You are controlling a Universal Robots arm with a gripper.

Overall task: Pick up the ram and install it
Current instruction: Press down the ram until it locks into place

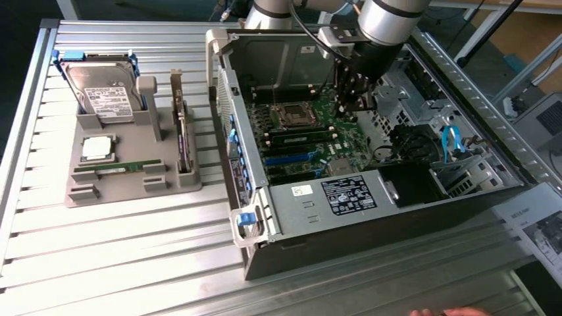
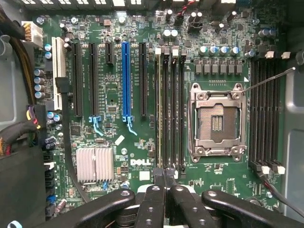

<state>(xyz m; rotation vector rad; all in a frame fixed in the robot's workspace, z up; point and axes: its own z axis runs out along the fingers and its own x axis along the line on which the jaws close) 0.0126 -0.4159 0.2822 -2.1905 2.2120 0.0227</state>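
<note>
The ram (image 1: 117,168) is a thin green stick lying flat in a slot of the grey holder (image 1: 131,187), at the exterior view's left, outside the computer case. My gripper (image 1: 351,108) hangs inside the open case (image 1: 263,217), above the motherboard (image 1: 307,141) and far from the ram. In the wrist view the black fingers (image 2: 154,197) are pressed together with nothing between them, the gripper (image 2: 164,175) shut just over one end of the row of memory slots (image 2: 171,109). The empty processor socket (image 2: 216,121) lies beside those slots.
The grey holder also carries a hard drive (image 1: 104,92), a square silver processor (image 1: 97,148) and an upright expansion card (image 1: 181,131). Case walls, cables (image 1: 452,141) and a silver-grey power unit (image 1: 412,184) crowd the arm. A person's fingers (image 1: 448,311) show at the exterior view's lower edge.
</note>
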